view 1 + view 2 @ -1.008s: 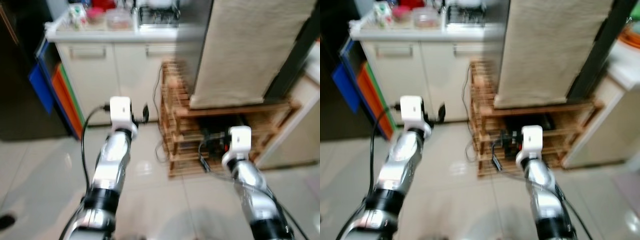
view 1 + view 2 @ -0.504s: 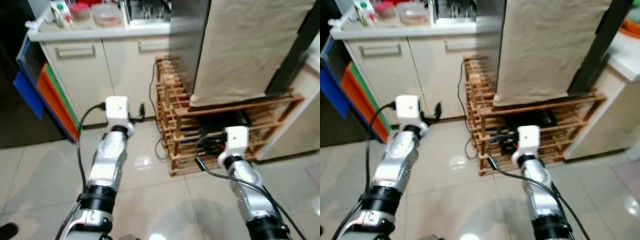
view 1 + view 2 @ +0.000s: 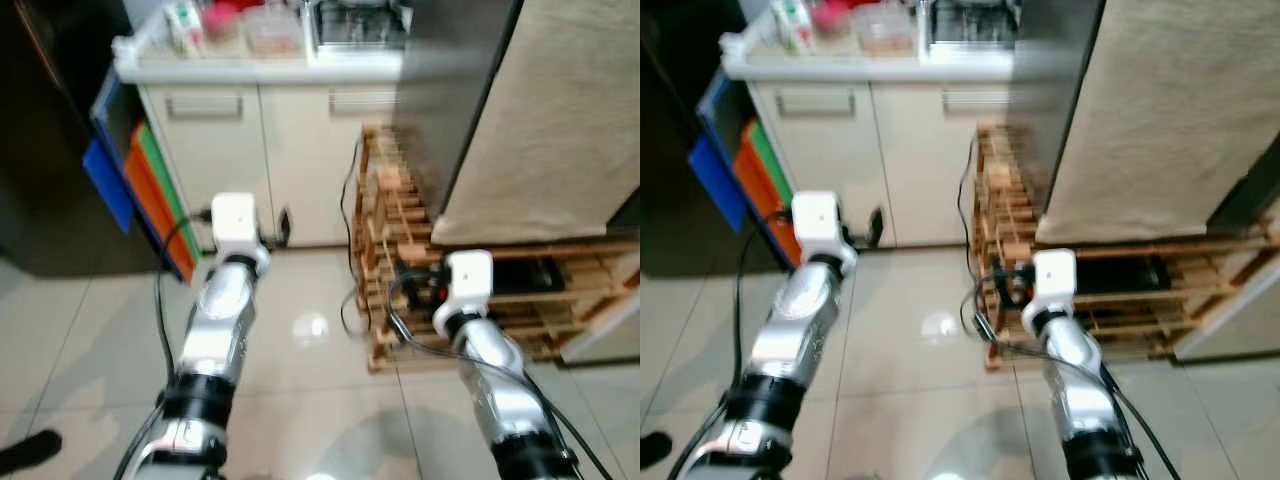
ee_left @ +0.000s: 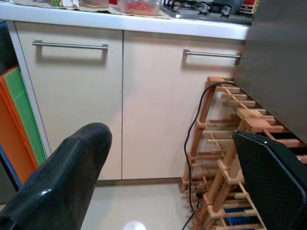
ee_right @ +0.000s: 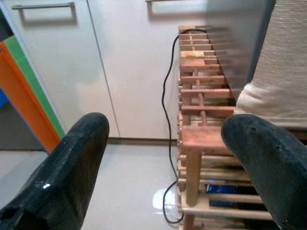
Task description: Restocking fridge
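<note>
Change: camera has swung left since half a second ago, so the wooden rack (image 3: pixel 400 250) sits further right; both arms hold the same pose
Left gripper (image 4: pixel 163 177): raised over the tiled floor (image 3: pixel 90 340), fingers (image 4: pixel 67 177) spread wide, holding nothing
Right gripper (image 5: pixel 168 158): level with the rack, fingers (image 5: pixel 72 167) spread, empty
Wrist views: cabinet door handles (image 4: pixel 69 46) and black cable (image 5: pixel 169 120) show sharply
Head views: blurred; countertop containers (image 3: pixel 245 25), cloth-covered appliance (image 3: pixel 560 110) on the rack
Fridge: cannot tell which unit it is
</note>
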Motion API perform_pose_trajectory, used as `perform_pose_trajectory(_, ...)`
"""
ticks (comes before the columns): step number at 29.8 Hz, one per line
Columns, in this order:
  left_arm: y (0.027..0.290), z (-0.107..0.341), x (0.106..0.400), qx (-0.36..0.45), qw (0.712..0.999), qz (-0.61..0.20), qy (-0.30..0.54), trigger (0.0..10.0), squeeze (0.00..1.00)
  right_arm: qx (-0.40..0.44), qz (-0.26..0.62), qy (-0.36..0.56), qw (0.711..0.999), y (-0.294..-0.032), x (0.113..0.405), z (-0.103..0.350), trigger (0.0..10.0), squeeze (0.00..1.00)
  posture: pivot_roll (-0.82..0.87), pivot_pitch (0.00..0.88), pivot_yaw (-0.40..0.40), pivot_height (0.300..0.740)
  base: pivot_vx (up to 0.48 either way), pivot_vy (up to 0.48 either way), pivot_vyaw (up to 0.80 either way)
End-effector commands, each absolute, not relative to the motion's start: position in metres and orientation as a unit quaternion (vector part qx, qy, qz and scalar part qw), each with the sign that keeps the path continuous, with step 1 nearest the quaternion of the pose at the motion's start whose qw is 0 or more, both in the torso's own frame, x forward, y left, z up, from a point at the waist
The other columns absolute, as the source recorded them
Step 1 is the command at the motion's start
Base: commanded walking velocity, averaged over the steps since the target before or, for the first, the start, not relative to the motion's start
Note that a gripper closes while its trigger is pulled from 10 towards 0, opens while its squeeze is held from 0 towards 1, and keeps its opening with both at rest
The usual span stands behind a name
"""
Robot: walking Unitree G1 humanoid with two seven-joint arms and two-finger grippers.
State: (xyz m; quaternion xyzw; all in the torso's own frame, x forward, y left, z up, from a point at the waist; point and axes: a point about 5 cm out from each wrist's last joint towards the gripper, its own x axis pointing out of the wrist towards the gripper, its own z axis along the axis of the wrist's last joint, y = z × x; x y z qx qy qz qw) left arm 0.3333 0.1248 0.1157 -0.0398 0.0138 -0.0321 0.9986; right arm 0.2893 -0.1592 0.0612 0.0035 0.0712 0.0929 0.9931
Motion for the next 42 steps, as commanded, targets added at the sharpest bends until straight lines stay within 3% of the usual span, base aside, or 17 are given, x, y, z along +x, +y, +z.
perform_pose_trajectory(1,0.115,0.116,0.334,-0.043,0.998,-0.046,0.017,10.0,0.00,0.001,0.077,0.068,0.995,-0.170,0.289,0.062,10.0,0.00,-0.05,0.015,0.013,0.740,0.364,0.000,0.00)
perform_pose_trajectory(16,0.122,0.115,0.335,-0.035,0.998,-0.041,0.024,10.0,0.00,-0.004,0.090,0.076,0.993,-0.169,0.283,0.058,10.0,0.00,-0.06,0.025,0.018,0.740,0.096,0.000,0.00)
perform_pose_trajectory(23,0.124,0.128,0.350,-0.026,0.996,-0.079,0.020,10.0,0.00,-0.006,0.096,0.082,0.992,-0.172,0.277,0.056,10.0,0.00,-0.07,0.027,0.019,0.740,0.000,0.000,0.00)
perform_pose_trajectory(33,0.126,0.131,0.357,-0.020,0.996,-0.081,0.021,10.0,0.00,-0.006,0.088,0.066,0.994,-0.171,0.287,0.065,10.0,0.00,-0.07,0.020,0.025,0.740,0.000,0.000,0.00)
perform_pose_trajectory(42,0.122,0.121,0.351,-0.025,0.996,-0.085,0.030,10.0,0.00,-0.032,0.021,-0.021,0.999,-0.186,0.314,0.110,10.0,0.00,-0.06,0.011,0.025,0.740,0.000,0.000,0.00)
